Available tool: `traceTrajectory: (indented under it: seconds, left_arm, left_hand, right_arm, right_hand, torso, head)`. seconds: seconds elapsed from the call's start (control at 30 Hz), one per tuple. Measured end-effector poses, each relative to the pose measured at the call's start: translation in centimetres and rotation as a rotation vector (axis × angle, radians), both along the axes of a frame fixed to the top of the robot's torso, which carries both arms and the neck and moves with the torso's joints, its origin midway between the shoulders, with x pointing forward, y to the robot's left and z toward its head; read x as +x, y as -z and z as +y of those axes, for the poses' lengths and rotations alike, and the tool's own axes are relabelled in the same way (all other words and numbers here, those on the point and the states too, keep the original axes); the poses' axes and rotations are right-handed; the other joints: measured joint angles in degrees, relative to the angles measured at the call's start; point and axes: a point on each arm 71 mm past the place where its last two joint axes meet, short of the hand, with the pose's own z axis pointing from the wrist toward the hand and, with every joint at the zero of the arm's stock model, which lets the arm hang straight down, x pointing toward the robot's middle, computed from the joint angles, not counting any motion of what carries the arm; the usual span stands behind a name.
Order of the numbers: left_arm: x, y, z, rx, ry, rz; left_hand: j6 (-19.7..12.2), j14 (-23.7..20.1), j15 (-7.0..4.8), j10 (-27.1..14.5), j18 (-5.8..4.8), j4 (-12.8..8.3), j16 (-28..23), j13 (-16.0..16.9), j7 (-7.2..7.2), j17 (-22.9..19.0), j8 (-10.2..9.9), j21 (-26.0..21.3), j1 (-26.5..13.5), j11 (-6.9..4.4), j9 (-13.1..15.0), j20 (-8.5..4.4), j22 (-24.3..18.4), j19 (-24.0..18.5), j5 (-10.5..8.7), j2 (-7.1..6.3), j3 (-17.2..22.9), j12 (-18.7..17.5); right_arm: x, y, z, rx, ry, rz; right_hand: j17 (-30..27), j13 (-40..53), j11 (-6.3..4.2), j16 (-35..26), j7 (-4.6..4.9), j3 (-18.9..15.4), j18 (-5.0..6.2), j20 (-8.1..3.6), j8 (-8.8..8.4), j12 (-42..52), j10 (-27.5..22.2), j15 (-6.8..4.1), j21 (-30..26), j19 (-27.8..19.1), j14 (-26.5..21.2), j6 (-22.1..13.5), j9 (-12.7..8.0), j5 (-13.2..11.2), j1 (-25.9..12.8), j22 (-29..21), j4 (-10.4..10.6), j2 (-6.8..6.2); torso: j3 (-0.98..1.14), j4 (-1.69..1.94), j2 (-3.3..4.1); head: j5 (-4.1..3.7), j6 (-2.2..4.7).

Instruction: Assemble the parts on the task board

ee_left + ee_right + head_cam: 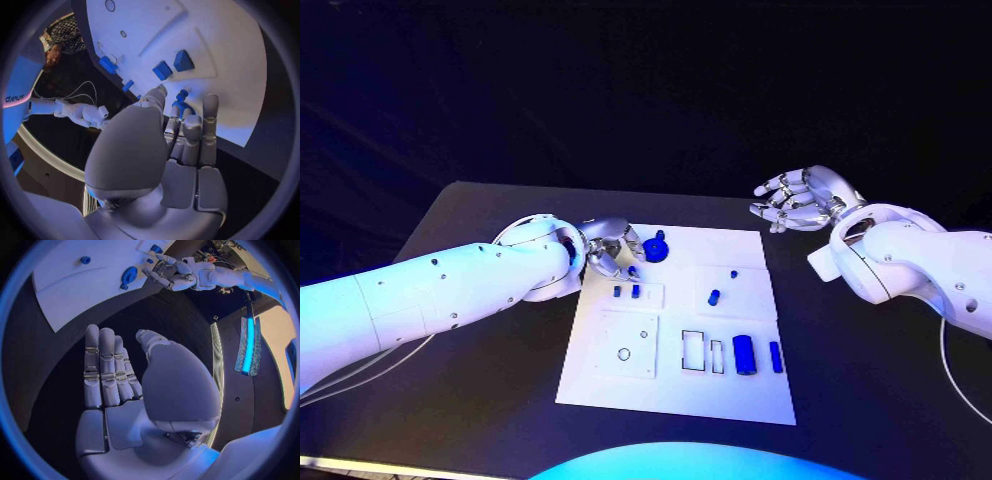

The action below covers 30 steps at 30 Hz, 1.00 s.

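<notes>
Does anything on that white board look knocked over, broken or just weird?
Nothing stands out. The small blue parts lie tidily on the white task board; the left hand hovers part open over one small blue piece, the right hand hovers empty.

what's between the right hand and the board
Nothing: in the head view, bare black table separates the right hand from the board; the right wrist view shows the same.

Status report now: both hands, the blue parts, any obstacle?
Left hand part open and empty over white task board. Right hand open, off the board. Round blue part close beside left fingers.
</notes>
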Motion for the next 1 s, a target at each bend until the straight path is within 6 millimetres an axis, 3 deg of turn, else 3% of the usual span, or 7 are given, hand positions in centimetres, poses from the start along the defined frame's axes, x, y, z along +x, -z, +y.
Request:
traceTrajectory:
  seconds: [0.17, 0.23, 0.37, 0.47, 0.57, 0.93, 1.0]
  left_arm:
    - [0.2, -1.0, 0.9, -0.096, -0.035, 0.011]
    - [0.3, -1.4, 1.4, -0.142, -0.057, 0.02]
    - [0.4, -2.2, 3.0, -0.251, -0.113, 0.043]
    - [0.4, -2.8, 4.2, -0.344, -0.154, 0.071]
    - [0.4, -3.2, 5.3, -0.442, -0.192, 0.107]
    - [0.2, -3.9, 7.5, -0.737, -0.305, 0.219]
    - [0.1, -3.9, 7.8, -0.775, -0.321, 0.232]
  left_hand:
    - [-0.4, -1.9, -0.1, -0.2, -0.01, 0.0, -0.7, 0.0, 0.45, -3.2, -0.5, -1.2, -0.3, 0.21, -0.2, 0.0, -1.7, -1.2, 0.0, 0.49, -0.9, 1.3]
    - [0.0, -3.0, -0.38, 0.2, 0.73, -0.2, -1.1, 0.1, 1.73, -4.8, -0.5, -1.6, 0.3, -0.17, -0.2, -0.23, -1.9, -1.4, 0.0, 1.33, -0.7, 2.3]
    - [0.8, -5.5, -1.35, 2.3, 0.72, -0.2, -2.9, 0.3, 3.1, -9.7, -0.8, -2.2, 1.4, -1.43, -0.5, -0.83, -2.4, -2.0, 0.0, 2.16, 4.4, 4.9]
    - [1.9, -7.7, -2.03, 6.0, 0.72, -0.6, -5.3, 0.4, 2.92, -14.8, -0.8, -2.5, 2.5, -1.94, -0.6, -1.5, -2.7, -1.7, 0.0, 1.23, 10.6, 7.1]
    - [2.1, -8.7, -2.42, 6.9, 0.73, -0.8, -7.1, 0.3, 2.86, -17.5, -0.8, -2.5, 2.2, -2.15, -0.6, -1.98, -2.9, -1.9, 0.0, 0.35, 14.8, 7.6]
    - [2.6, -8.6, -2.56, 7.4, 0.72, -2.0, -7.6, 0.6, 2.78, -18.4, -0.8, -2.8, 1.6, -2.66, -0.2, -2.18, -2.9, -2.1, 0.0, -0.16, 17.8, 8.8]
    - [2.6, -8.6, -2.56, 7.4, 0.72, -2.1, -7.6, 0.6, 2.78, -18.4, -0.8, -2.8, 1.6, -2.66, -0.2, -2.17, -2.9, -2.1, 0.0, -0.16, 17.8, 8.8]
  right_arm:
    - [0.3, 0.3, -0.4, -0.008, 0.004, 0.009]
    - [0.4, 0.5, -0.6, -0.015, 0.002, 0.016]
    - [0.5, 0.9, -0.7, -0.043, -0.023, 0.024]
    - [0.5, 1.2, -0.4, -0.09, -0.068, 0.024]
    - [0.3, 1.7, 0.1, -0.159, -0.13, 0.021]
    - [-0.9, 4.1, 1.9, -0.431, -0.287, -0.018]
    - [-1.0, 4.3, 2.3, -0.462, -0.3, -0.031]
  right_hand:
    - [-0.4, -8.1, 0.51, -3.4, 0.51, 2.6, 0.0, 0.62, 0.23, -9.1, 1.0, 0.3, -1.7, 0.2, -0.3, 0.5, -0.8, -1.0, 1.0, -1.6, -1.4, -1.05]
    - [-0.4, -10.0, 0.49, -3.9, 0.74, 3.5, -0.01, 0.7, 0.23, -11.3, 1.6, 0.32, -1.7, 0.4, 0.1, 0.7, -1.0, -2.1, 1.6, -1.7, -2.3, -1.58]
    - [0.7, -13.1, 0.26, -3.1, 0.42, 4.7, 0.0, 0.0, 0.23, -14.7, 3.1, -0.24, -0.1, 2.4, 3.0, 2.9, -1.6, -4.7, 3.3, -0.4, -4.9, -1.54]
    - [3.5, -15.0, -0.26, 0.9, -0.4, 5.6, -0.01, -0.79, -0.09, -16.6, 4.6, -0.85, 3.1, 4.1, 6.1, 4.6, -2.2, -5.7, 3.9, 2.2, -6.6, -1.28]
    - [11.2, -16.5, -0.67, 9.1, -0.94, 6.4, -0.02, -1.04, -0.9, -18.2, 5.8, -1.14, 6.1, 4.3, 9.0, 5.7, -2.8, -6.0, 3.9, 5.2, -7.9, -1.28]
    - [25.2, -18.5, -1.05, 23.7, -1.39, 7.5, -0.01, -1.35, -1.79, -20.0, 7.0, -1.42, 17.3, 7.7, 13.4, 7.0, -3.5, -6.7, 3.0, 14.4, -9.0, -2.1]
    - [29.1, -18.7, -0.89, 27.4, -0.99, 7.8, -1.12, -1.34, -1.84, -20.0, 8.0, -1.42, 23.0, 10.2, 13.4, 7.4, -3.6, -6.7, 2.8, 18.5, -9.3, -1.86]
  torso:
    - [0.02, -0.01, -0.01]
    - [0.03, -0.01, -0.02]
    - [0.06, -0.01, -0.05]
    - [0.08, -0.02, -0.05]
    - [0.09, -0.02, -0.04]
    - [-0.02, -0.01, 0.0]
    - [-0.03, 0.0, 0.01]
  head:
    - [-0.04, -0.01]
    - [-0.04, 0.03]
    - [-0.07, 0.08]
    - [-0.14, 0.11]
    - [-0.15, 0.17]
    - [-1.02, 0.32]
    - [-1.35, 0.29]
